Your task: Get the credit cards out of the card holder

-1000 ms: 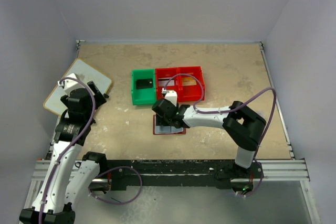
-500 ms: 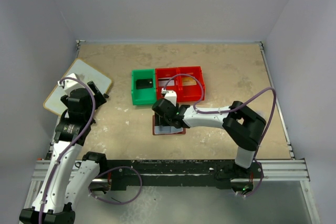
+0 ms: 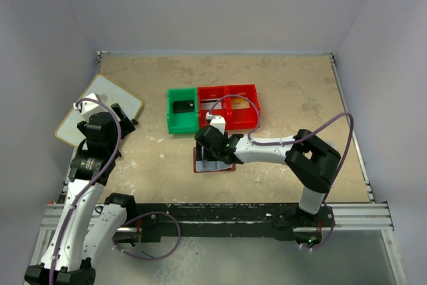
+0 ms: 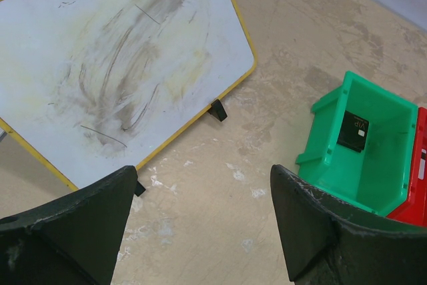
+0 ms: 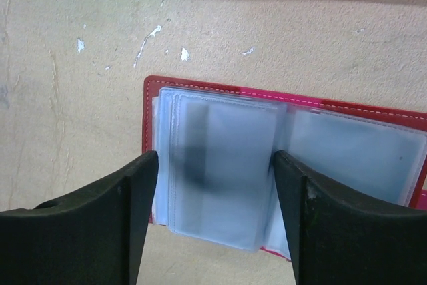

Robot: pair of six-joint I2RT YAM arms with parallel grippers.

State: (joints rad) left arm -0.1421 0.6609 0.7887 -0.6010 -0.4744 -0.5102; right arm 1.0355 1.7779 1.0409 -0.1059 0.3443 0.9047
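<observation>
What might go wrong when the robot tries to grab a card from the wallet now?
The right gripper straddles the floppy plastic sleeves, so closing might pinch only plastic. Nothing pins the wallet; the left gripper hovers far off, so the whole wallet might lift.

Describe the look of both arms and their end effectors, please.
The left arm and right arm have white links and black joints, each with a looping purple cable. The left end effector and right end effector have broad, matte black, wedge-shaped fingers.
</observation>
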